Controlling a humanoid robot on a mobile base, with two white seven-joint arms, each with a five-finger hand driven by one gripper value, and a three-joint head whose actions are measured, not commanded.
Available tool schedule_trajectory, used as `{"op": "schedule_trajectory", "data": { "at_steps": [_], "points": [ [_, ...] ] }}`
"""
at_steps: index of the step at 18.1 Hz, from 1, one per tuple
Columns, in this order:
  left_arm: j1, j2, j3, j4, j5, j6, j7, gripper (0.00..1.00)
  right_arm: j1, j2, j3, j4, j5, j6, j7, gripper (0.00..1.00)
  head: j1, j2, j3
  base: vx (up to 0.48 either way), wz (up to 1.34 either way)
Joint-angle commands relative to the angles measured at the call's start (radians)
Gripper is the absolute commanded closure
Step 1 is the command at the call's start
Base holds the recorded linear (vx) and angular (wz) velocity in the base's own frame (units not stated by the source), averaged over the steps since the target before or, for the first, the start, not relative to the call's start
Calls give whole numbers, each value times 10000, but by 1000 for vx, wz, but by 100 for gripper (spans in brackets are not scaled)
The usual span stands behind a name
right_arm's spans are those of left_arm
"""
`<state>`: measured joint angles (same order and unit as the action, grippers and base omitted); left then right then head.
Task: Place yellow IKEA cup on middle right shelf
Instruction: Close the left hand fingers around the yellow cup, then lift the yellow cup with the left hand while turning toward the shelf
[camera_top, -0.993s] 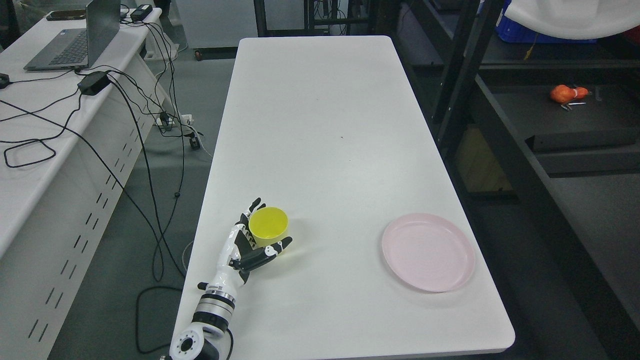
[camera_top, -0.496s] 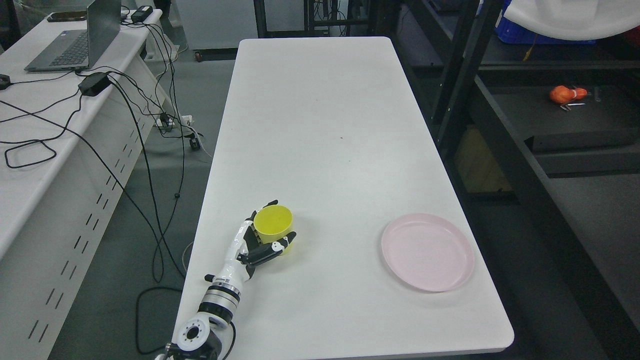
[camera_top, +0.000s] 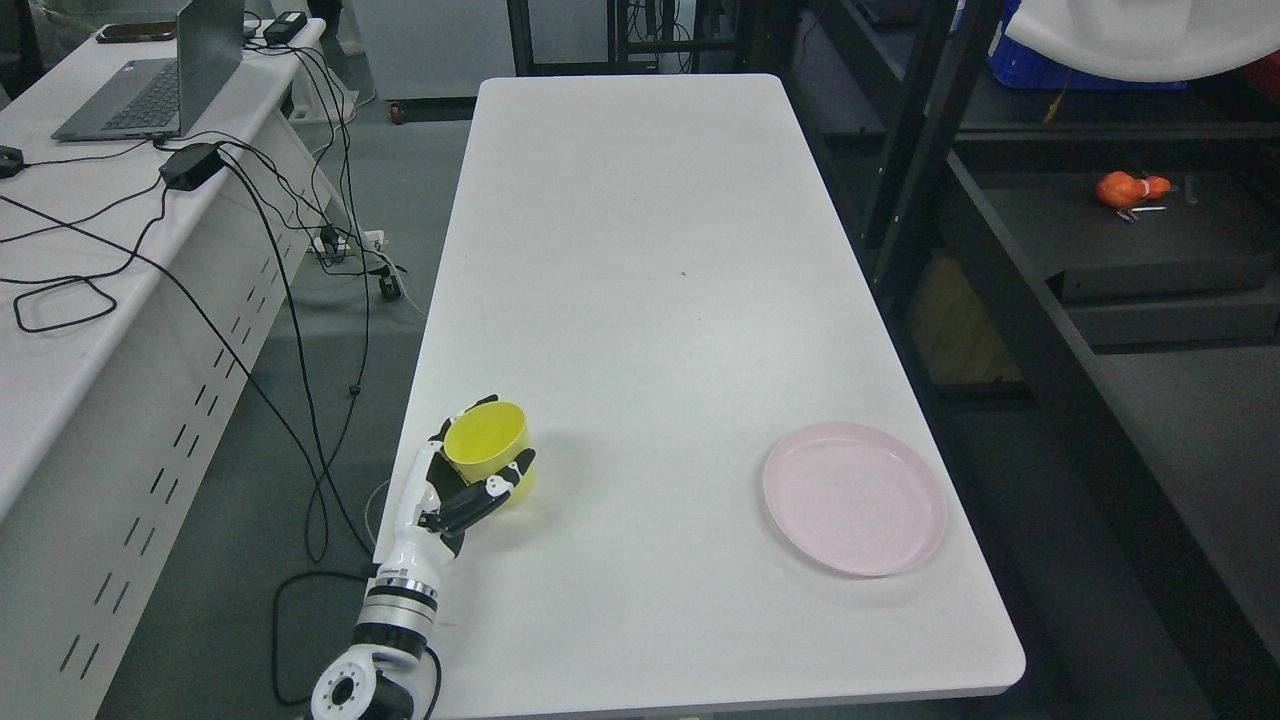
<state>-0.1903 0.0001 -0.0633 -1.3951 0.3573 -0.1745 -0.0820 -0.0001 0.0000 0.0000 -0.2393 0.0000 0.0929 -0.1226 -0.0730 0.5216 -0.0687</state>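
L hand (camera_top: 468, 487) stayed wrapped round yellow cup (camera_top: 487, 449), which shifted left w/ it vs 0.5 s ago, toward table (camera_top: 640, 250) edge. Grasp looked secure; carry underway. Shelf (camera_top: 1130, 225) far right of hand, pink plate (camera_top: 855, 498) between.

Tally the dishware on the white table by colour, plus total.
Yellow: 1, the yellow cup, gripped by the left hand.
Pink: 1, the pink plate, near the white table's right edge.
Total: 2.
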Motion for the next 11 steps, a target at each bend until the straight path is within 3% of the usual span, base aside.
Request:
{"op": "schedule_trajectory", "data": {
  "at_steps": [1,11],
  "points": [
    [568,174,556,-3104,323,-65,-39,100,139,-175,169,0,-245,7,60,1,0,0,0,-41,0],
    [1090,174,572,-3552,323,-280,-101,100,139,-175,169,0,-245,7,60,1,0,0,0,-123,-104]
  ]
}}
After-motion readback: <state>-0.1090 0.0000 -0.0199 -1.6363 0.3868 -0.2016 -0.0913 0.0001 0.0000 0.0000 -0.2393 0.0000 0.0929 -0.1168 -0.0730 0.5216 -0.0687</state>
